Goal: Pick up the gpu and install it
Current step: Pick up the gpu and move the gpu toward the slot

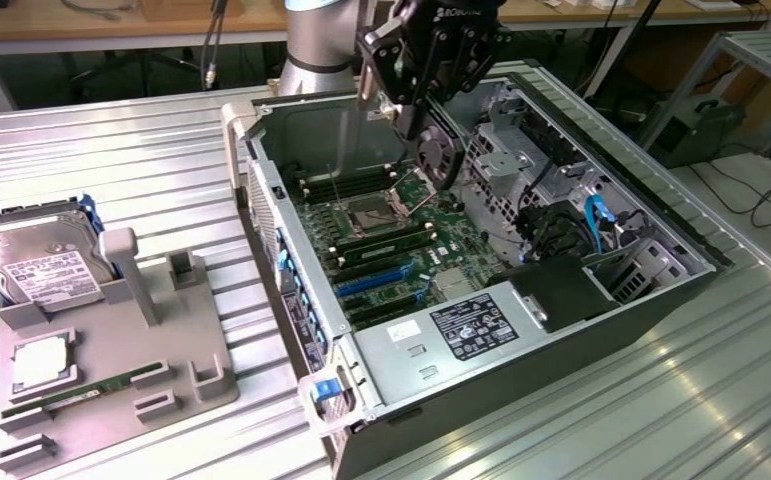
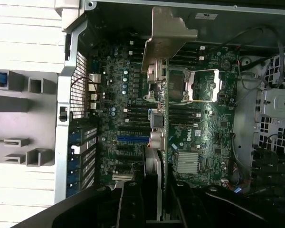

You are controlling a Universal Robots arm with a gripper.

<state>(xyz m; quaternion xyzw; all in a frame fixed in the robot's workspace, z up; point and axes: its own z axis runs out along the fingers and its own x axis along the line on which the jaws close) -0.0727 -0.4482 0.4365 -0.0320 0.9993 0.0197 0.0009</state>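
My claw point(image 1: 415, 105) is matt black; the gpu point(image 2: 167, 38) in it has a dull silver metal bracket. The computer case point(image 2: 64, 118) is bare grey sheet metal, the table point(image 1: 118, 160) ribbed metal.

The arm point(image 1: 318, 40) is cut off by the exterior view's upper edge. The hand point(image 1: 419, 118) covers the top of the gpu point(image 1: 439, 158), so where it grips the card is hidden. In the wrist view the hand point(image 2: 156, 197) runs off the frame, and its dark body hides the near end of the gpu point(image 2: 162, 118). The card, seen edge-on, covers a strip of the motherboard point(image 2: 204, 123). Print on the power supply label point(image 1: 472, 327) and on the hard drive point(image 1: 38, 270) is too small to read. The computer case point(image 1: 245, 150) is clipped at its near corner.
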